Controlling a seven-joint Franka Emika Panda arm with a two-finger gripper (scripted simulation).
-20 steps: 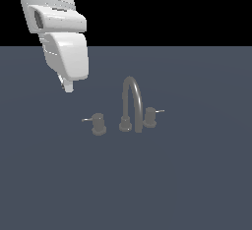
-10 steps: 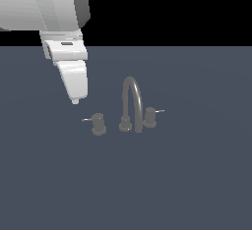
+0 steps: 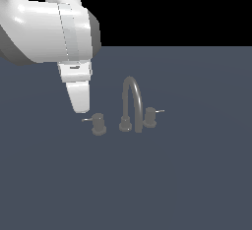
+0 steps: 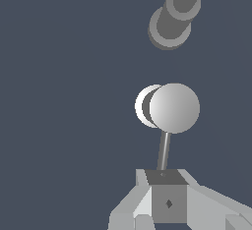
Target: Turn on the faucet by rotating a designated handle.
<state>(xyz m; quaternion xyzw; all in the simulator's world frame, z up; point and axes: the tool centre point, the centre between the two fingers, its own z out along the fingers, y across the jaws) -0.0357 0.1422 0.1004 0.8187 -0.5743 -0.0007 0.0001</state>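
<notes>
Hovering just above the thin lever pin [image 3: 87, 120], our gripper [image 3: 80, 108] sits to the exterior view's left of the handle [image 3: 98, 124], the knob on its wide round base at the left end of the faucet [image 3: 131, 107] set. That is the relation our coming move turns on: the pin's long axis runs flat, out from the knob toward the exterior view's left, and the tool tip is beside and over its free end, not over the knob itself. In the wrist view the pin [image 4: 164, 150] runs straight from the knob's pale round top [image 4: 174, 108] to the fingers [image 4: 167, 202], whose tips seem to meet its end; we cannot tell for sure whether they touch it or hang just above. The fingers look drawn together into a single block, with no gap we can make out and nothing clamped between them. The spout's base [image 4: 170, 26] lies beyond the knob on the same line. We judge that a sideways push on the pin's end, across its axis, would swing the handle round; the twin knob [image 3: 150, 117] is well apart, past the spout.
</notes>
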